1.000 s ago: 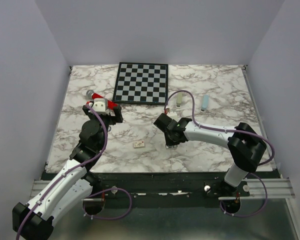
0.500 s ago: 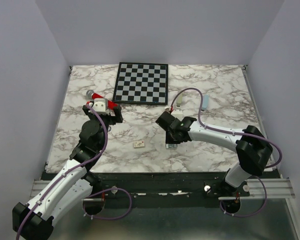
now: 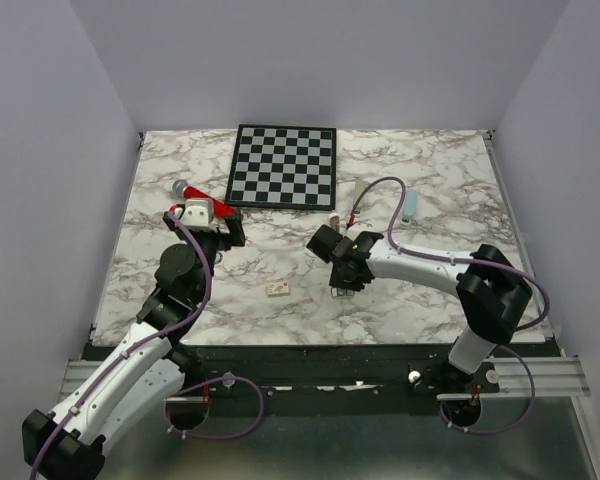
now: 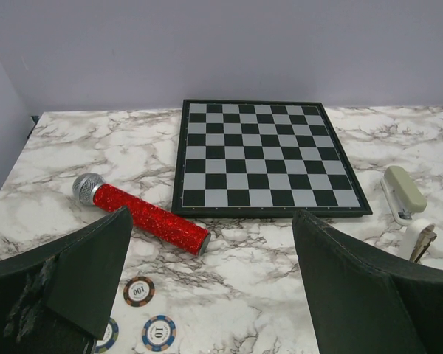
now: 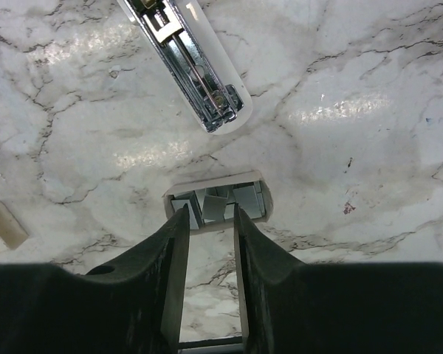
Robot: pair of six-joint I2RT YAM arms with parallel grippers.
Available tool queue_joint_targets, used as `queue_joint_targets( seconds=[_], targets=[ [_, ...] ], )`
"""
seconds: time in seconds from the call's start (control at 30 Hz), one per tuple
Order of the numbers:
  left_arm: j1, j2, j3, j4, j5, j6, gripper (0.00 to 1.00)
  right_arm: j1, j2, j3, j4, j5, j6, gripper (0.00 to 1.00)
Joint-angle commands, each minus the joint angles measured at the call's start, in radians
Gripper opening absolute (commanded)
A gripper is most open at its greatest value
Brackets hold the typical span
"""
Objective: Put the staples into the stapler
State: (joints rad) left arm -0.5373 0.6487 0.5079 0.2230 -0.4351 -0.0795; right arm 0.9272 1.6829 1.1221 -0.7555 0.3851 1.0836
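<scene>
In the right wrist view the staples (image 5: 215, 199), a small silvery block with a pale rim, lie flat on the marble table (image 5: 369, 155) at the middle of the frame. The right gripper (image 5: 210, 217) sits directly over their lower edge, its jaws drawn narrow; whether they pinch the block cannot be told. Just above, toward the upper middle, lies the stapler (image 5: 196, 66), opened with its chrome channel showing, near the staples but not touching them. A small cream piece (image 5: 4, 225) sits at the left edge. In the left wrist view the left gripper (image 4: 213, 221) has its jaws spread wide with nothing between them, above a red glitter microphone (image 4: 144, 220) at centre left, poker chips (image 4: 139, 290) at lower left and a chessboard (image 4: 262, 155) at centre.
</scene>
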Motion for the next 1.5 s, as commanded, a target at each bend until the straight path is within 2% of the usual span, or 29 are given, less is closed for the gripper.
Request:
queue_joint_targets(
  seconds=[0.0, 0.9, 1.17, 1.33, 1.47],
  targets=[
    [-0.006, -0.018, -0.016, 0.006, -0.017, -0.002, 0.97, -0.005, 0.037, 0.022, -0.024, 0.058, 0.052, 0.37],
    [-0.010, -0.030, -0.014, 0.003, -0.016, -0.005, 0.97, -0.010, 0.092, 0.018, 0.016, 0.060, 0.058, 0.30],
    [-0.010, -0.031, -0.014, 0.004, -0.016, -0.003, 0.97, -0.011, 0.090, 0.025, 0.019, 0.063, 0.033, 0.21],
    [-0.010, -0.029, -0.014, 0.004, -0.019, -0.002, 0.97, -0.011, 0.071, 0.016, 0.016, 0.064, 0.009, 0.12],
    [-0.010, -0.027, -0.016, 0.006, -0.022, 0.001, 0.97, -0.011, 0.034, 0.016, 0.021, 0.067, -0.059, 0.11]
  ],
)
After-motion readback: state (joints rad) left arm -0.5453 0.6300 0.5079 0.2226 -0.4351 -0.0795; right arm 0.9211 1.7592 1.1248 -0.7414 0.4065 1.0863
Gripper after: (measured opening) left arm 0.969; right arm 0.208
